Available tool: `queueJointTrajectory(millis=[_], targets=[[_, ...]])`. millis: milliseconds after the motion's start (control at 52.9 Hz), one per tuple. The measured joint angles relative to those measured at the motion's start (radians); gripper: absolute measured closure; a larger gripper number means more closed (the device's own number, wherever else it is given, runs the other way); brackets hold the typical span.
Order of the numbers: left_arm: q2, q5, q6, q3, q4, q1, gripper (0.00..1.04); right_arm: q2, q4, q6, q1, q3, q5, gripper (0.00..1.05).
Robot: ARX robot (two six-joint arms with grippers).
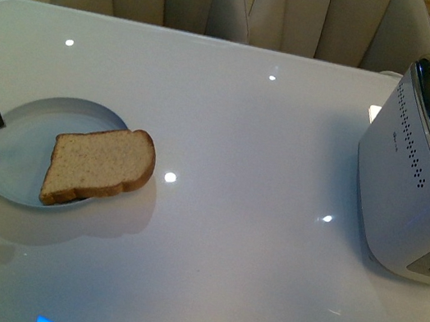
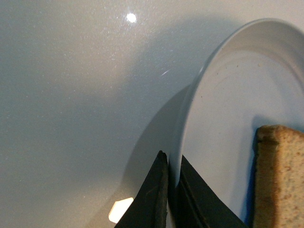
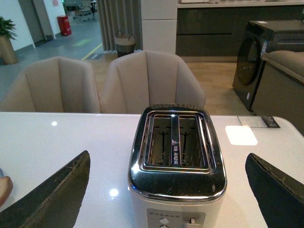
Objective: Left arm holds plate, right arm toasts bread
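A slice of wholemeal bread lies on a pale blue plate at the left of a glossy white surface. The left end effector is clamped on the plate's rim. The right end effector is spread wide, facing a silver two-slot toaster that stands well apart at the right.

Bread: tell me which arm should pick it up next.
Right. The left gripper is shut on the plate rim, so it is busy. The right gripper is open and empty, facing the toaster, free to fetch the bread.
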State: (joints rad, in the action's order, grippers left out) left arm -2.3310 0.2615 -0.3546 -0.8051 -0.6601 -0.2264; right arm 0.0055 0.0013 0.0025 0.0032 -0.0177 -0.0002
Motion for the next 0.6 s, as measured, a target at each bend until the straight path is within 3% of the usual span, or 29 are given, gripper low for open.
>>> queueJointTrajectory(millis=[302,605], targets=[[0.303,0.082,-0.139,0.12,0.08,0.021,1.02,0.0,0.0,0.0,0.0,0.0,0.0,0.09],[0.576,0.038,-0.267,0.109,0.282,0.281,1.02,0.0,0.0,0.0,0.0,0.0,0.0,0.09]])
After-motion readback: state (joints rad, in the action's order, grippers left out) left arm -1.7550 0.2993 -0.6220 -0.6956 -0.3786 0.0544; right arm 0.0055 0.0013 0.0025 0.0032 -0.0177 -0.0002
